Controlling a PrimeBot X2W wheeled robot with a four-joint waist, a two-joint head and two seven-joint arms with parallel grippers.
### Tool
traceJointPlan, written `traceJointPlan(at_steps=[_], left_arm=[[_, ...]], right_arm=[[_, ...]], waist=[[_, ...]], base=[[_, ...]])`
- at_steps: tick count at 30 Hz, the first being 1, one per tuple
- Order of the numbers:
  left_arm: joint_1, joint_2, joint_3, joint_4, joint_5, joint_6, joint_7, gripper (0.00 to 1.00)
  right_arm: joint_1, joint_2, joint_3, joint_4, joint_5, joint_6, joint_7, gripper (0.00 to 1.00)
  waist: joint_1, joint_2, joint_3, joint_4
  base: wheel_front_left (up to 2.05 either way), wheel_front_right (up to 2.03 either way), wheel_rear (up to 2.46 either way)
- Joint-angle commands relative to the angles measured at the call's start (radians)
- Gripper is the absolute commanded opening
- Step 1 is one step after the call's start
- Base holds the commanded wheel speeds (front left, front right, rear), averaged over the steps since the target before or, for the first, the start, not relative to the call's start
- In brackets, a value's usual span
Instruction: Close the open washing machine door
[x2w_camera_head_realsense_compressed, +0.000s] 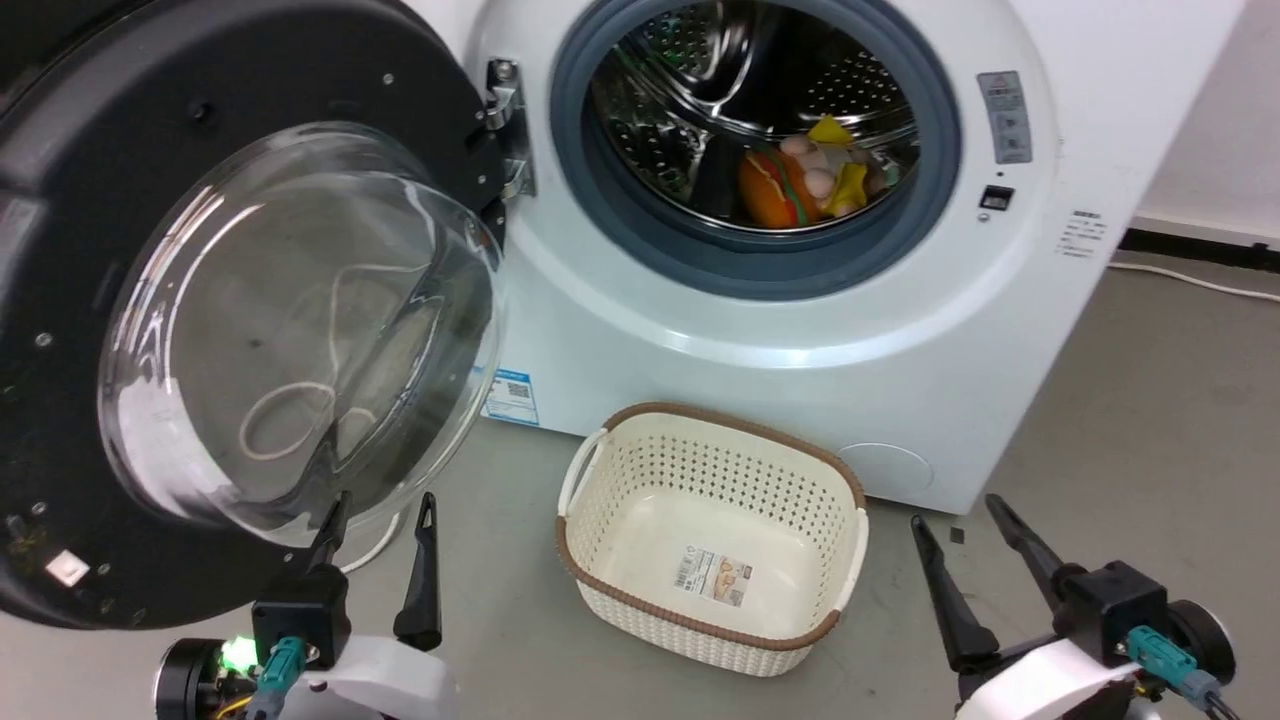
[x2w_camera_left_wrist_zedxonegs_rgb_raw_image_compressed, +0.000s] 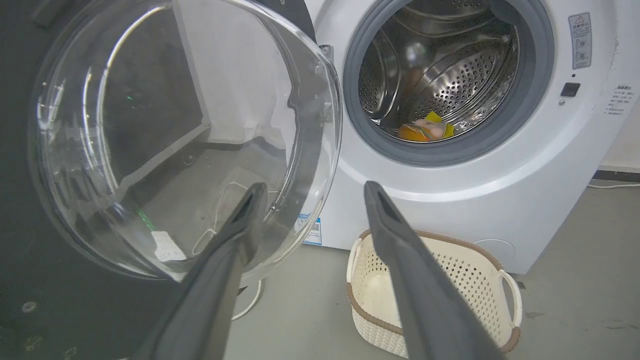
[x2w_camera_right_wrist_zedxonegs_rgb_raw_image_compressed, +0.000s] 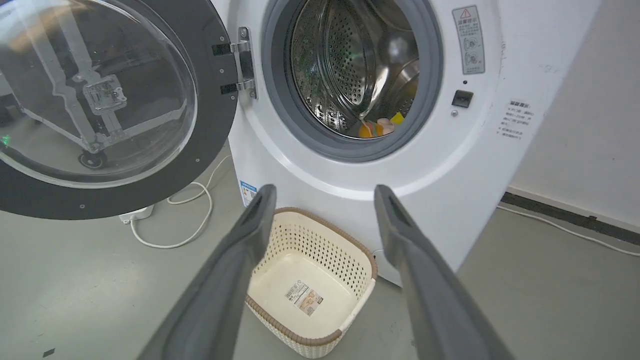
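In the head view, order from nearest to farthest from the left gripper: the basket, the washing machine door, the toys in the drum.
1. washing machine door, right above the left gripper.
2. basket, on the floor to its right.
3. toys, far back inside the drum.

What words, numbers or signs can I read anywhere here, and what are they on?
No words or numbers can be read.
Warning sticker on the washer, right of the drum mouth: a red triangle sign; its words are too small.
Black print further right: blurred.
Blue sticker low on the front: a square code; words too small.
Label on the floor of the basket: a barcode; text unreadable.
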Motion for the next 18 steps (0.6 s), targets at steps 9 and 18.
traceJointPlan(at_steps=[9,18], left_arm=[[0.030,0.001,0.015,-0.027,-0.016,0.013,-0.030,1.00],[0.042,0.000,0.023,-0.042,-0.024,0.019,-0.049,1.00]], right_arm=[[-0.033,0.001,0.050,0.027,0.010,0.000,-0.028,1.00],[-0.049,0.001,0.082,0.046,0.014,0.000,-0.047,1.00]], waist=[[-0.0002,0.0000,0.010,0.047],[-0.0002,0.0000,0.014,0.087]], base=[[0.00,0.00,0.00],[0.00,0.00,0.00]])
